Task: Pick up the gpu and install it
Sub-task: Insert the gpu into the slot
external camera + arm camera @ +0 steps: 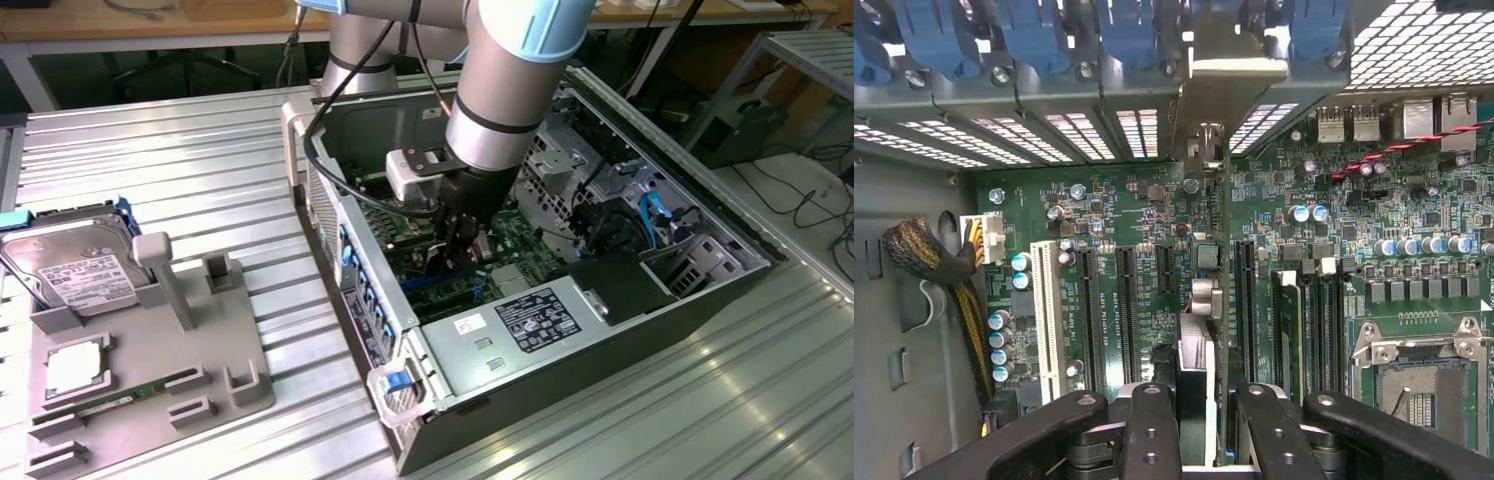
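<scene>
The gpu [1204, 290] stands edge-on over the motherboard [1124, 215] inside the open computer case [694, 290], its bracket up against the rear slots. The tool [1194, 420] pinches its edge. A hard drive [74, 270] sits in the gray holder tray [227, 400] on the counter [200, 160].

Arm [501, 95] plunged steeply downward, gripper [1194, 425] fingers [1151, 430] clamped on gpu [1194, 375].
</scene>
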`<state>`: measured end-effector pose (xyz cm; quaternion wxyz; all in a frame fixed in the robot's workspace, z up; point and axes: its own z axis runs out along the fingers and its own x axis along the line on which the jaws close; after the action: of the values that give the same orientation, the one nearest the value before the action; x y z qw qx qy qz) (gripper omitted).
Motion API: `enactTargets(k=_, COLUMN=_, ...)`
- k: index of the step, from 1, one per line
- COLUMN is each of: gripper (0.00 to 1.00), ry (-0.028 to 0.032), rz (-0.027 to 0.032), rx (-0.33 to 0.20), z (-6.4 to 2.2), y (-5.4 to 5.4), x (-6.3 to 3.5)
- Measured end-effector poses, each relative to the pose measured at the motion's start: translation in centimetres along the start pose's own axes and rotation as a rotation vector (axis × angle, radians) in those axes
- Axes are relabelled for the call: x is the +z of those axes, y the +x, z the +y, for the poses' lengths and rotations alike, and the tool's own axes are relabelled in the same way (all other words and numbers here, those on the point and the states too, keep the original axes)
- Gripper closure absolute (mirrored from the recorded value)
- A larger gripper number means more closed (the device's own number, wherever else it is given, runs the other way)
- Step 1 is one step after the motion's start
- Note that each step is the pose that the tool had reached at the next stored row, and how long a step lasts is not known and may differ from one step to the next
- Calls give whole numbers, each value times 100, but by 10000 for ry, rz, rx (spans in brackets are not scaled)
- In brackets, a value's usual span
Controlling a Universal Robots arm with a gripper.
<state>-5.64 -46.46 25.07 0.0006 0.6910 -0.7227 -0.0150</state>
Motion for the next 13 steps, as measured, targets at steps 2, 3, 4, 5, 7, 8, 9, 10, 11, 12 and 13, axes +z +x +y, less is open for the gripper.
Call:
enactTargets(k=2, gripper=73, ry=-2, rz=15, rx=-82, z=0, y=-8, x=-1)
enactTargets(k=3, gripper=73, ry=-2, rz=37, rx=-156, z=1, y=-22, x=0)
enactTargets(k=4, gripper=73, ry=-2, rz=65, rx=-178, z=2, y=-41, x=0)
enactTargets(k=5, gripper=73, ry=-2, rz=73, rx=-183, z=3, y=-50, x=0)
enactTargets(k=7, gripper=73, ry=-2, rz=73, rx=-189, z=2, y=-54, x=0)
enactTargets(k=8, gripper=73, ry=-2, rz=73, rx=-190, z=2, y=-54, x=0)
enactTargets(k=9, gripper=73, ry=-2, rz=74, rx=-190, z=2, y=-54, x=0)
enactTargets(k=10, gripper=73, ry=-2, rz=74, rx=-189, z=3, y=-54, x=1)
enactTargets(k=11, gripper=73, ry=-1, rz=72, rx=-189, z=2, y=-54, x=5)
enactTargets(k=12, gripper=73, ry=-1, rz=71, rx=-189, z=3, y=-54, x=13)
enactTargets(k=13, gripper=73, ry=-1, rz=73, rx=-189, z=4, y=-54, x=22)
